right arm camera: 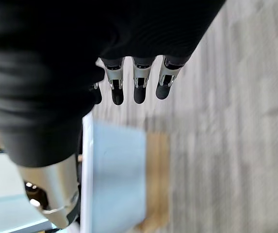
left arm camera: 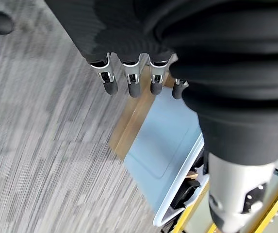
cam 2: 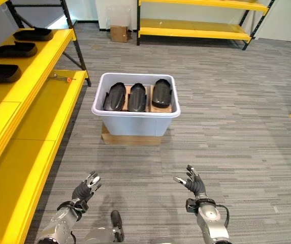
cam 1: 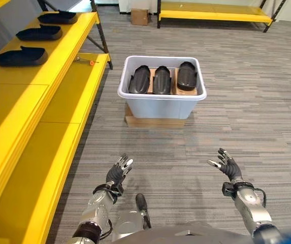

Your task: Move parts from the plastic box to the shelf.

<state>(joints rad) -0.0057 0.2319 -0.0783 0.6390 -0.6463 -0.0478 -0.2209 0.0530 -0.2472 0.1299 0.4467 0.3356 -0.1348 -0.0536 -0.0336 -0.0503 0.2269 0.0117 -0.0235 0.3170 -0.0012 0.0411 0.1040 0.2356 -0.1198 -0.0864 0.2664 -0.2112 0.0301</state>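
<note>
Left eye view: three black parts (cam 1: 161, 79) are seen in the plastic box (cam 1: 160, 105), well beyond the spread, empty left robot hand (cam 1: 118, 174) and right robot hand (cam 1: 227, 165).

Head eyes look down; both wrist cameras closely share the plastic box (cam 1: 160, 99).

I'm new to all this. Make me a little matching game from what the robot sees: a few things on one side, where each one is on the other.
Things:
1. plastic box
2. small cardboard box
3. orange-handled tool
4. left hand

Places:
A. on the lower yellow shelf
B. raised over the carpet, open and empty
C. on a flat cardboard piece, holding three black parts
D. far off on the floor, near the wall

Pairs: 1-C, 2-D, 3-A, 4-B
</note>
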